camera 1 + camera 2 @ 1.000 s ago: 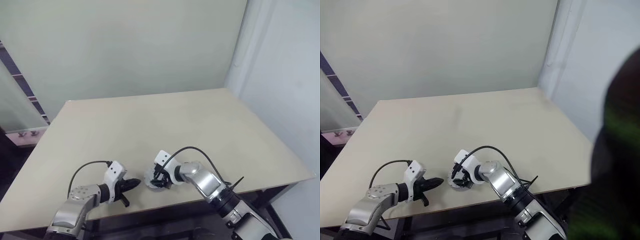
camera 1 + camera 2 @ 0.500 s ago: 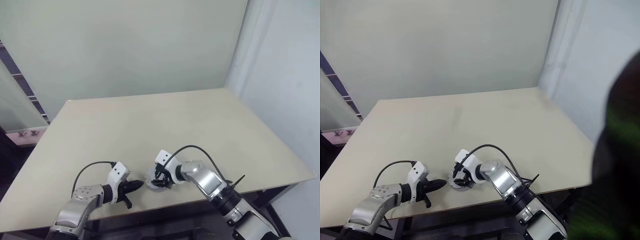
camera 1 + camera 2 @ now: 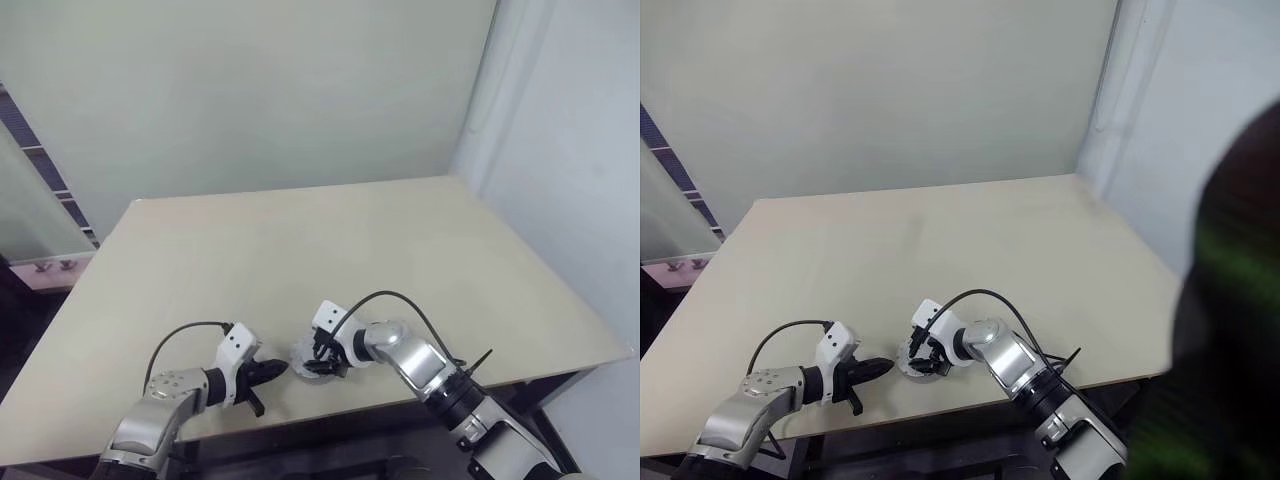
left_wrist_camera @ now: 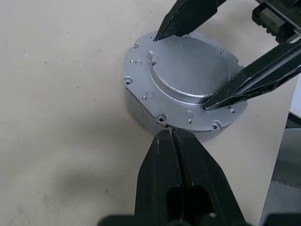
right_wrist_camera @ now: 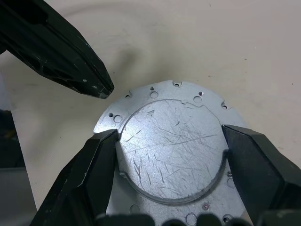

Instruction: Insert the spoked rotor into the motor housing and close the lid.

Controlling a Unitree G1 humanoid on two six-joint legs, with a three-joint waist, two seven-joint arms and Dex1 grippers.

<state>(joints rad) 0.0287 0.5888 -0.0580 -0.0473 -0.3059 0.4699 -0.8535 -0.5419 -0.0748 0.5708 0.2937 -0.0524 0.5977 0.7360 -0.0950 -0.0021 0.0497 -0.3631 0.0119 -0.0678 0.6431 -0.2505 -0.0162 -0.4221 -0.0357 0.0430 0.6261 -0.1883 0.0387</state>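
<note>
Sitting near the front edge of the tabletop (image 3: 300,250), roughly midway along it: the motor housing (image 4: 183,84), lid (image 5: 171,153) on (scratched silver face up, small holes round the rim). Straddling the lid's raised centre with fingers spread wide, tips touching its two opposite sides: the right end effector (image 5: 169,146). Pointing at the housing's side wall with fingers pressed together, holding nothing: the left end effector (image 4: 170,134).
</note>
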